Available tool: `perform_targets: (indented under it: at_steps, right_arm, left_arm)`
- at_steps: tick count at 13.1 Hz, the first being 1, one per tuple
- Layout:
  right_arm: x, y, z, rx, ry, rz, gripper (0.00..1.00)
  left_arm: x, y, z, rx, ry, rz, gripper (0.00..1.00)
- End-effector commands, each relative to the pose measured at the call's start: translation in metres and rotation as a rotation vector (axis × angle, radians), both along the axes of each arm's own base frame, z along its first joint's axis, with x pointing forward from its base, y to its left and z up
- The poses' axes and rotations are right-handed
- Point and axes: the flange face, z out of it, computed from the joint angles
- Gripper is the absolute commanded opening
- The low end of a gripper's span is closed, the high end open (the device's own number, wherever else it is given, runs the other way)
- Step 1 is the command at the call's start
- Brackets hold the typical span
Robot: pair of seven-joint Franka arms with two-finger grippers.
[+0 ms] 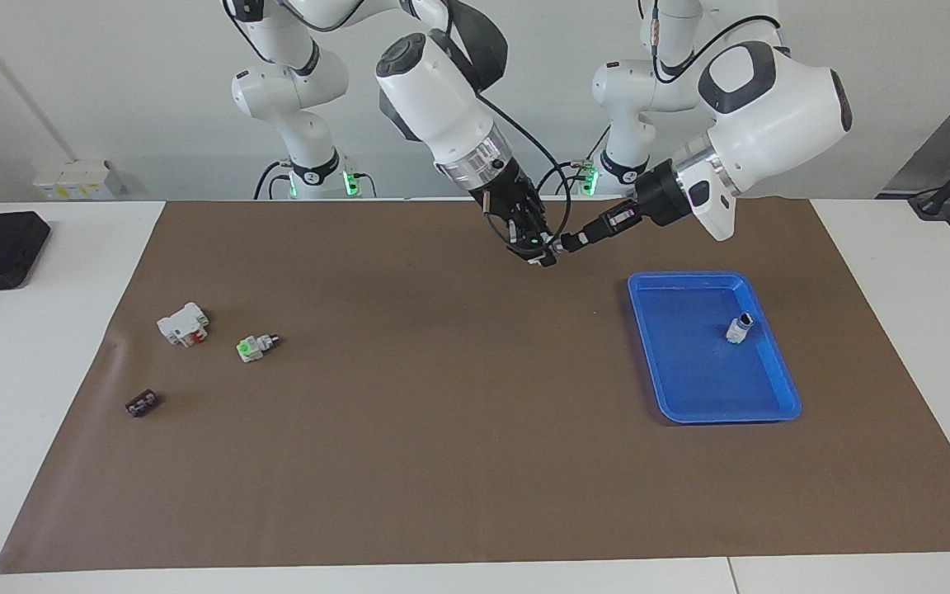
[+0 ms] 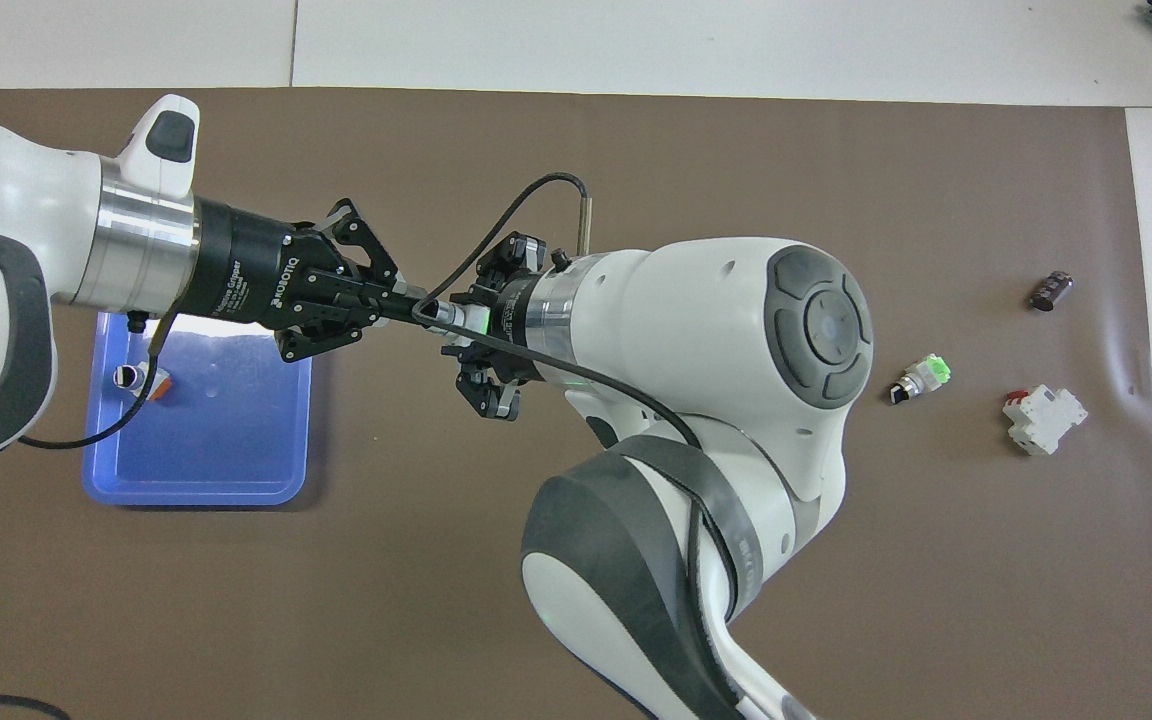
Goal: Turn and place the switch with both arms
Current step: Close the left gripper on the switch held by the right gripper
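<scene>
A switch (image 1: 538,242) with a green side is held in the air over the mat (image 1: 442,462), between both grippers. My right gripper (image 1: 543,252) comes down from above and is shut on its green body. My left gripper (image 1: 567,244) reaches in slanting down from the tray's end and is shut on its silver end. In the overhead view the held switch (image 2: 448,317) sits between the left gripper (image 2: 414,307) and the right gripper (image 2: 468,335). A second switch (image 1: 254,347) lies on the mat toward the right arm's end and shows in the overhead view (image 2: 921,378).
A blue tray (image 1: 689,396) toward the left arm's end holds another small switch (image 1: 739,327); the tray (image 2: 236,470) shows in the overhead view too. A white-and-red block (image 1: 183,323) and a tiny black strip (image 1: 142,403) lie near the second switch.
</scene>
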Motion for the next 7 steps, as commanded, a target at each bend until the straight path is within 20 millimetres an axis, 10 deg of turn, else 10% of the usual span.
perform_targets:
  at_steps: [1, 7]
  right_arm:
    - [-0.004, 0.002, -0.001, 0.005, 0.019, 0.003, 0.00]
    - [-0.004, 0.002, -0.001, 0.005, 0.019, 0.003, 0.00]
  left_arm:
    - [0.000, 0.001, 0.020, -0.012, 0.101, 0.249, 0.00]
    - [-0.008, -0.001, 0.045, -0.030, 0.339, 0.563, 0.00]
